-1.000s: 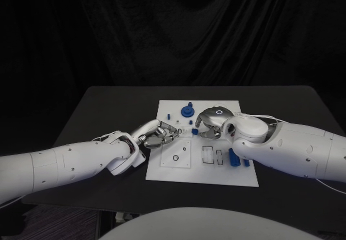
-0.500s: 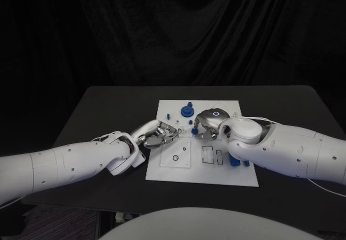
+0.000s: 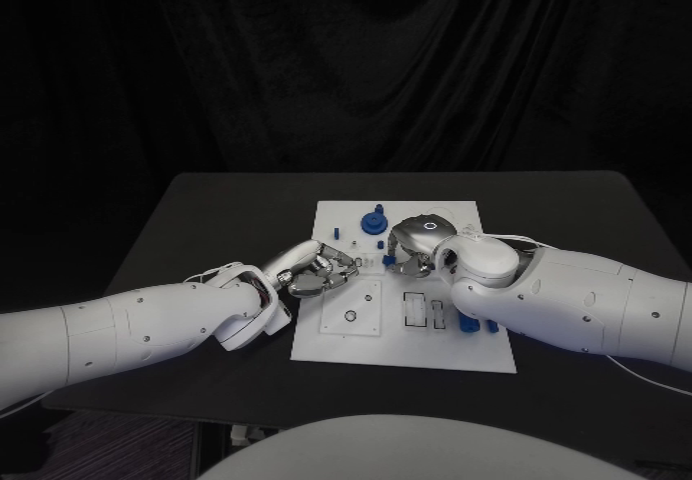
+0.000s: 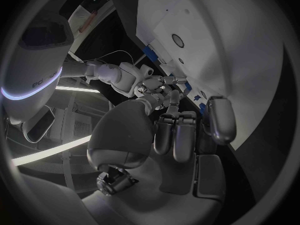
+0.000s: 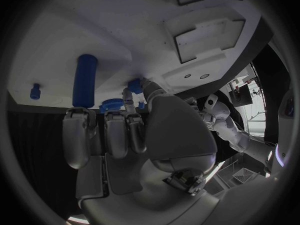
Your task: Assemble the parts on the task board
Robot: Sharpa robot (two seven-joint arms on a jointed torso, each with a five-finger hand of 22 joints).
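Note:
The white task board [image 3: 378, 338] lies in the middle of the table. My right hand [image 3: 413, 243] hovers over its far half, fingers curled, pinching a small blue part [image 5: 135, 86] between thumb and a finger; that small blue part [image 3: 387, 262] sits just above the board. Beside it on the board are a blue cylinder [image 5: 85, 80], a blue gear [image 5: 112, 104] and a small blue peg [image 5: 35, 91]. My left hand [image 3: 317, 268] hovers over the board's left edge with fingers curled in and nothing seen in them. The left wrist view shows my right hand [image 4: 147, 87] over the board [image 4: 237, 45].
A blue gear piece [image 3: 376, 222] stands at the board's far edge, with small pegs [image 3: 338, 233] to its left. More blue parts [image 3: 469, 318] lie at the board's right side, partly under my right arm. Rectangular slots [image 3: 415, 308] and a round hole [image 3: 352, 316] mark the near half.
My right hand has come down a little over nearly the same spot on the board. The left hand has stayed put.

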